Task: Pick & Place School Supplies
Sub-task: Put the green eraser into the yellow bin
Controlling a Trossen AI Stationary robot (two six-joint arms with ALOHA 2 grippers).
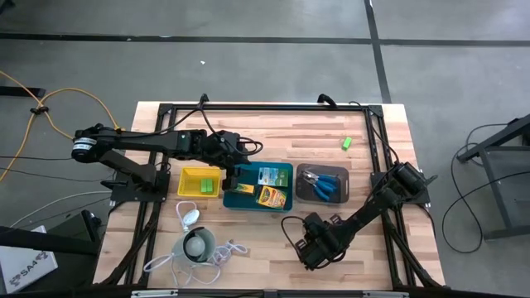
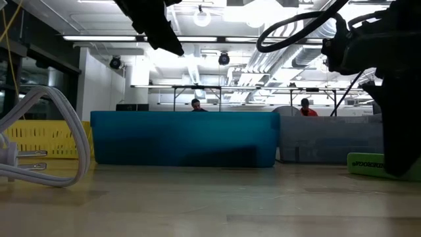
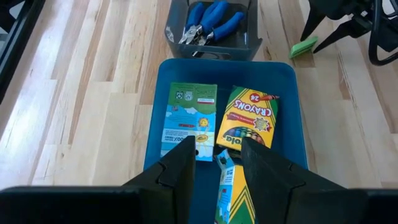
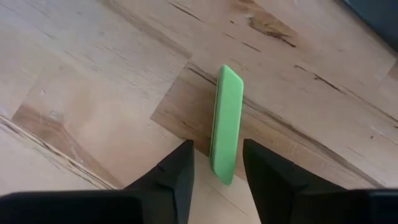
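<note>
A lime-green block (image 4: 225, 118) stands on its long edge on the wooden table (image 1: 265, 240) near the front. My right gripper (image 4: 217, 146) points down over it, open, with one finger on each side of its near end and a small gap at both; it is hidden under the gripper (image 1: 313, 248) in the high view. The low view shows the block (image 2: 366, 162) beside that gripper. Another green block (image 1: 347, 142) lies at the far right. My left gripper (image 1: 231, 176) hovers open above the teal tray (image 1: 286, 205), over a yellow-and-green box (image 3: 231, 186) inside.
The teal tray also holds a crayon box (image 3: 247, 117) and a green-and-white pack (image 3: 186, 118). A yellow tray (image 1: 184, 184) with green blocks stands to its left, a dark grey tray (image 1: 348, 192) with blue-handled tools (image 1: 325, 184) to its right. A white round gadget (image 1: 198, 245) with cord sits front left.
</note>
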